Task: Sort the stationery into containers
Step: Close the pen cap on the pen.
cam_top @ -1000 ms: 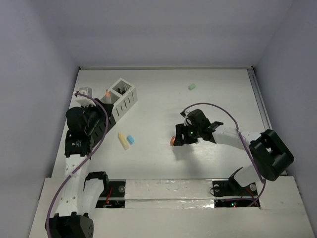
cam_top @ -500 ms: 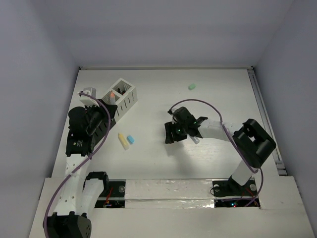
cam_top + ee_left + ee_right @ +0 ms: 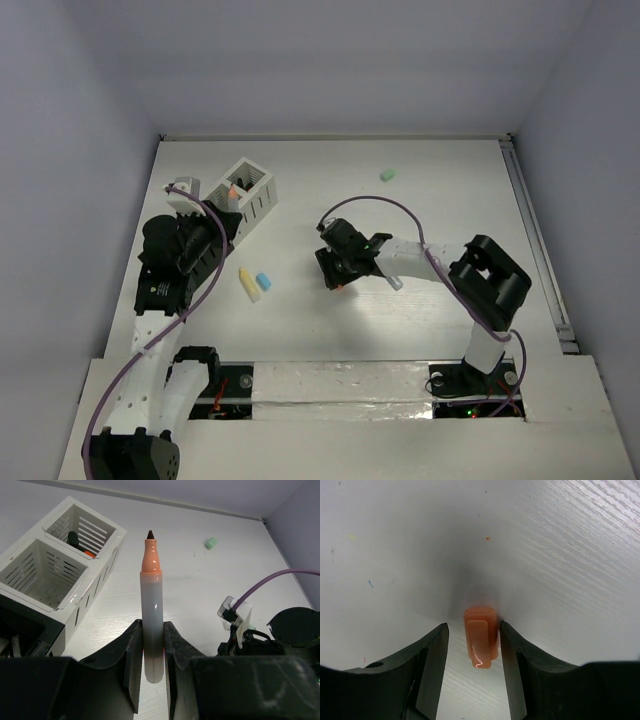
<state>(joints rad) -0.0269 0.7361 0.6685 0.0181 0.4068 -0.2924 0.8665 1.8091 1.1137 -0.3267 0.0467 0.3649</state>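
Observation:
My left gripper [image 3: 151, 652] is shut on a grey marker with an orange neck and a dark tip [image 3: 151, 595]. It holds the marker pointing away, just right of the white two-compartment container [image 3: 30, 587]. The far compartment holds a black and an orange piece [image 3: 80, 545]. In the top view the marker tip [image 3: 232, 190] is over the white container [image 3: 262, 200], and my left gripper [image 3: 215, 222] hangs above the mostly hidden black container [image 3: 15, 627]. My right gripper [image 3: 472, 635] is open, its jaws on either side of an orange cap [image 3: 481, 642] lying on the table [image 3: 341, 286].
A yellow piece [image 3: 248, 284] and a blue piece [image 3: 264, 281] lie side by side near the left arm. A green piece [image 3: 387, 175] lies far back, also seen from the left wrist [image 3: 210, 542]. The right arm [image 3: 480, 280] stretches across the table's middle.
My right gripper has swung left across the table and now straddles the orange cap. My left gripper has shifted the marker tip slightly right, toward the white container.

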